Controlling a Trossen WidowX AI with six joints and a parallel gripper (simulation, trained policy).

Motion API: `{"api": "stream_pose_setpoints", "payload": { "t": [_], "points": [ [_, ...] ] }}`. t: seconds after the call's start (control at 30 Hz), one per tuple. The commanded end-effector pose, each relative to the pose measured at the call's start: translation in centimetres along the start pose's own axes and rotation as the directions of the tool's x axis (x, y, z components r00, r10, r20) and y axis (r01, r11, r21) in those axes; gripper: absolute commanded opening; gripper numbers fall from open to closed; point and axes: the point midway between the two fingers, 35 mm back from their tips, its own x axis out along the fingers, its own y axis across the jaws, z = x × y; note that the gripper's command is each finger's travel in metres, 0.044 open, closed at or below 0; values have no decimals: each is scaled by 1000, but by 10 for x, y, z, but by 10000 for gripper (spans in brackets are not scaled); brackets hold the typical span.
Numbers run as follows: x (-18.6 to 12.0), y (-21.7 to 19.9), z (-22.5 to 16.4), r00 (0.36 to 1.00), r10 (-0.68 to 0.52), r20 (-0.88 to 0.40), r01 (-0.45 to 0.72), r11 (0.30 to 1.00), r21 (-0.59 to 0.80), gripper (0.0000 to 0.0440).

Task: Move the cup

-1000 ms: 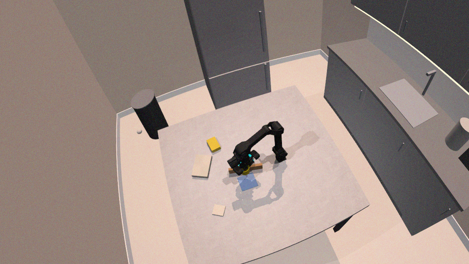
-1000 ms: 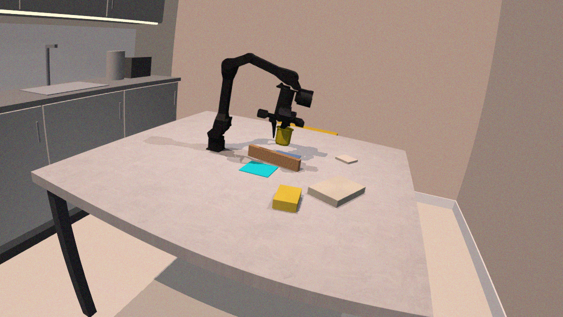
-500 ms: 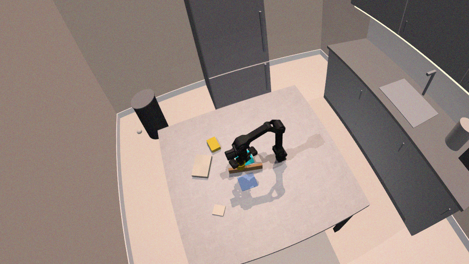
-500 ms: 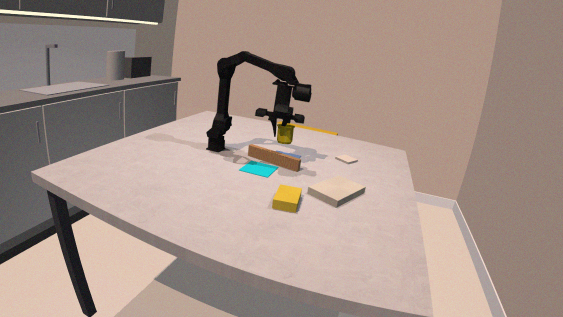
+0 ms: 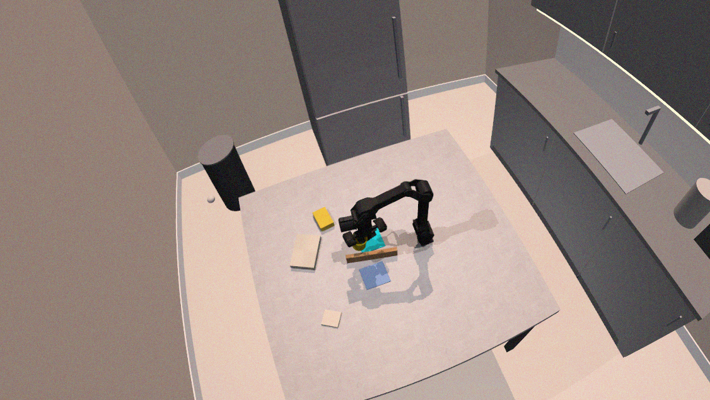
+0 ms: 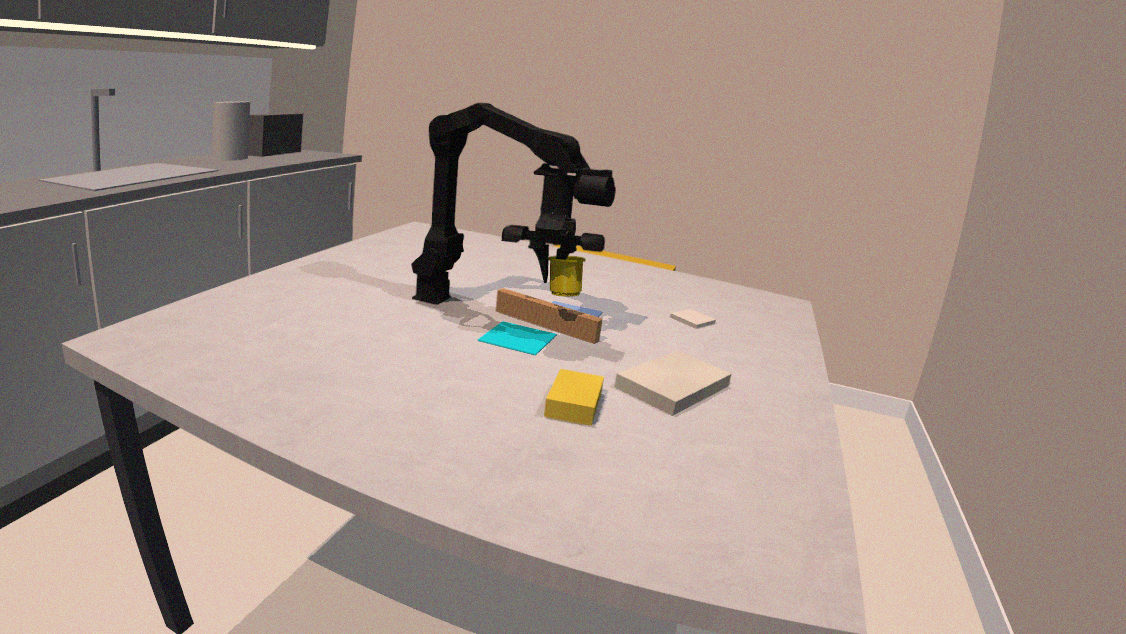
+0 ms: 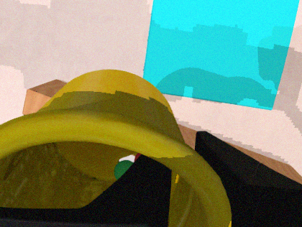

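Yellow cup (image 5: 359,245) (image 6: 565,277) (image 7: 119,123) held aloft, green marble (image 7: 124,169) visible only from the wrist

Yellow cup (image 5: 358,245) (image 6: 566,280) (image 7: 108,123), one, in my gripper (image 5: 360,240) (image 6: 554,269) (image 7: 182,141): now more upright, shifted toward the cyan pad (image 5: 376,241) (image 6: 517,339) (image 7: 216,47). Wooden bar (image 5: 371,255) (image 6: 543,314) (image 7: 37,100), one: no longer partly covered from above.
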Motion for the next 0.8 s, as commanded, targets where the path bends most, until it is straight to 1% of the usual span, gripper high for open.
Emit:
{"api": "stream_pose_setpoints", "payload": {
  "t": [0.0,0.4,0.77],
  "points": [
    [2,-3,8,1000,15,10,-16,1000,20,0],
    [22,-14,30,999,23,23,-25,995,97,0],
    [45,-28,37,1000,18,25,-21,988,150,0]
  ]
}}
